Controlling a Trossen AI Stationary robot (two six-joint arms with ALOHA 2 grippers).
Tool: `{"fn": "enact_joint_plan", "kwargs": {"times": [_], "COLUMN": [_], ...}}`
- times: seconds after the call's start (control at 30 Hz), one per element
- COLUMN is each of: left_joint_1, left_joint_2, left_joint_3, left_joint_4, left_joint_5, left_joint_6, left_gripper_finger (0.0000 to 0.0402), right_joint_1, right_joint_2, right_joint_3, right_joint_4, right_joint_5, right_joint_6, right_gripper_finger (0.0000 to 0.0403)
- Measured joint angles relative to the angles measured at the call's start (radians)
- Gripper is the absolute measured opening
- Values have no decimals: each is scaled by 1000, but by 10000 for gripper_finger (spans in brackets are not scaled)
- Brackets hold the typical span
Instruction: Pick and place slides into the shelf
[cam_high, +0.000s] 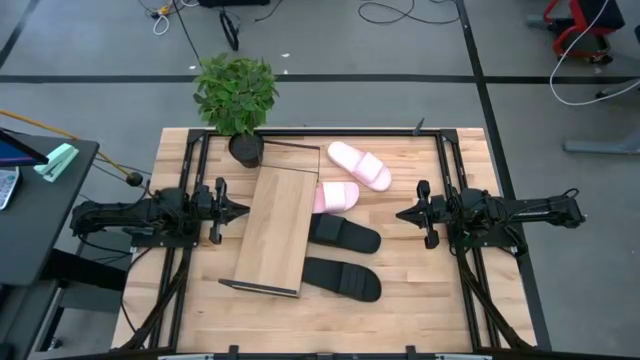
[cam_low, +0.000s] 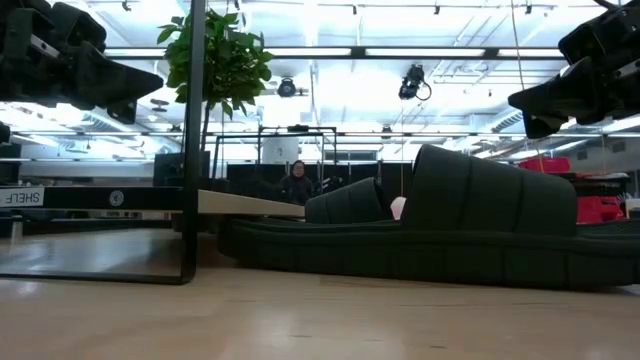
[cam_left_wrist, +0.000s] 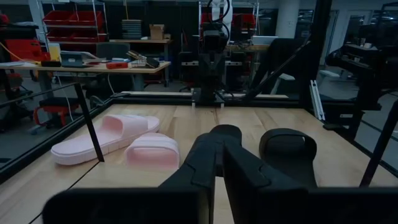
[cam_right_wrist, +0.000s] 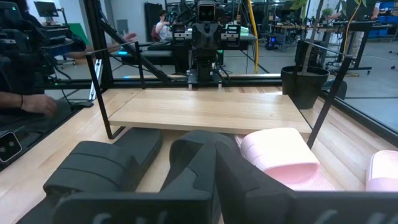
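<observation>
Lying between both closed, empty grippers (cam_high: 240, 210) (cam_high: 400, 213): ribbed black slides (cam_high: 342, 278), smooth pink slides (cam_high: 359, 165), flat wooden shelf (cam_high: 275, 230).

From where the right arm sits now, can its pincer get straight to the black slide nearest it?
Probably yes. The right pincer faces the upper black slide across bare tabletop, with nothing between them. The shelf lies beyond the slide.
</observation>
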Motion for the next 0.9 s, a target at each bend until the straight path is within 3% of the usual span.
{"fn": "enact_joint_plan", "kwargs": {"times": [0.57,0.9], "left_joint_1": [0,0], "left_joint_2": [0,0], "left_joint_3": [0,0], "left_joint_4": [0,0], "left_joint_5": [0,0], "left_joint_6": [0,0], "left_gripper_finger": [23,36], "right_joint_1": [0,0], "right_joint_2": [0,0], "right_joint_3": [0,0], "right_joint_4": [0,0], "right_joint_5": [0,0], "right_joint_6": [0,0], "right_gripper_finger": [16,16]}}
